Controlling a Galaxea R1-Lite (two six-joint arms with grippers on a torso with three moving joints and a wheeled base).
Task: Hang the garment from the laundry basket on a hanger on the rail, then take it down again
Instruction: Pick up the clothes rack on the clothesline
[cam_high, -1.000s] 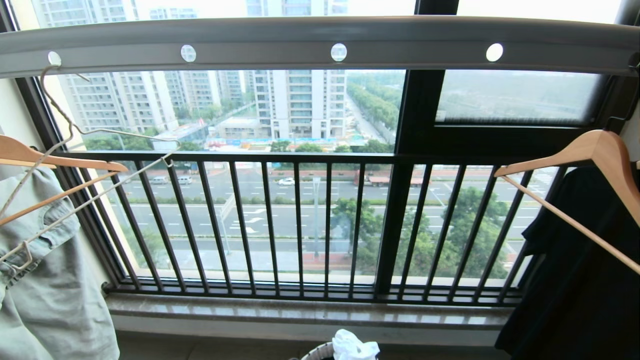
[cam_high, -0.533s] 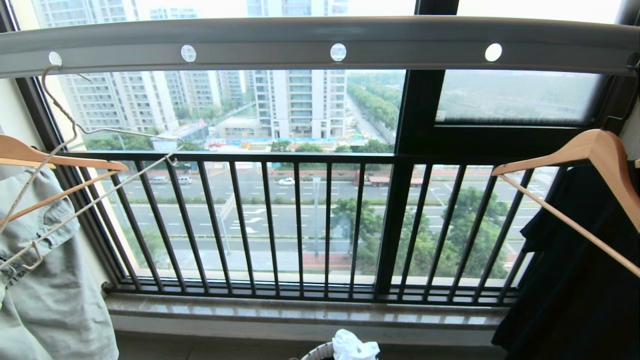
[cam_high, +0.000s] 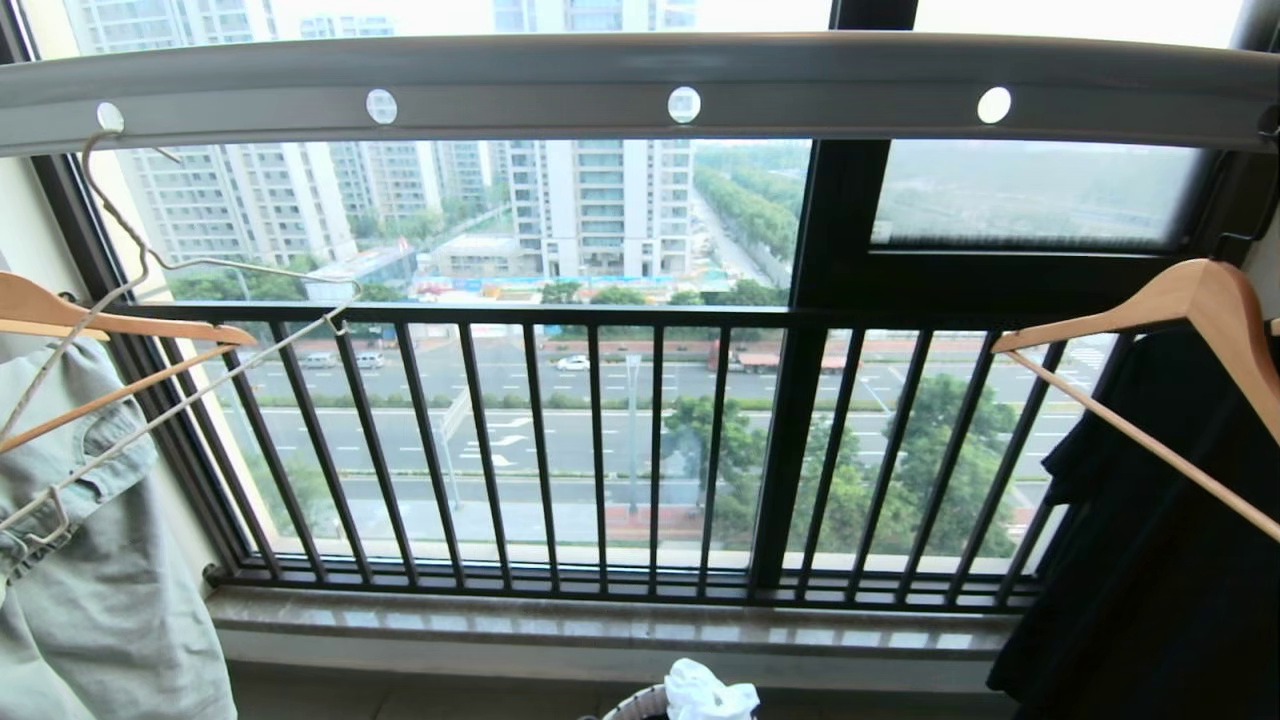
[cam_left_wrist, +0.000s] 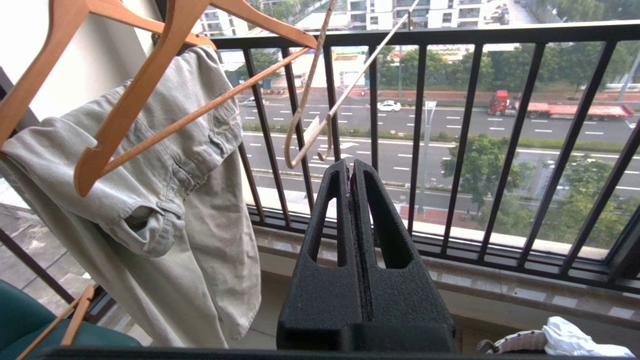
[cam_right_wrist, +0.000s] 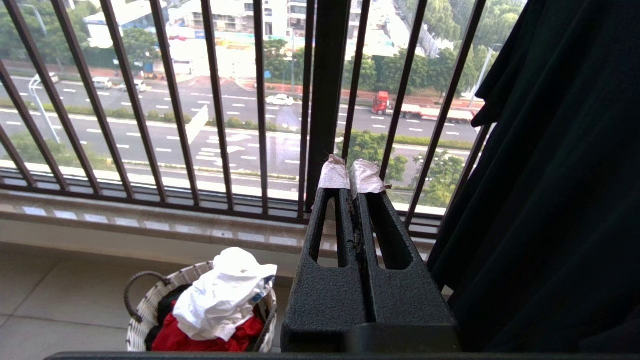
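One white garment (cam_right_wrist: 220, 295) lies crumpled on top of the one basket (cam_right_wrist: 150, 312) on the floor under the window sill (cam_high: 600, 625) — its logo is folded out of sight, and a red garment (cam_right_wrist: 205, 340) shows beneath it. In the head view only the basket's rim and the garment's top show, cut off at the lower edge. One wire hanger (cam_high: 150, 330) hangs by its long hook from the leftmost hole of the one grey rail (cam_high: 800, 75), which shows four round holes. Wooden hangers (cam_left_wrist: 130, 95) number two at the left, over pale trousers (cam_left_wrist: 165, 210), and one (cam_high: 1170, 340) at the right beside a black shirt (cam_right_wrist: 560, 175), whose shape is hard to make out. The left gripper (cam_left_wrist: 350, 167) is closed on nothing, raised just below the wire hanger's lower end — apart from it. The right gripper (cam_right_wrist: 350, 170), tips taped, is likewise closed and empty, above and beside the basket. Neither arm shows in the head view.
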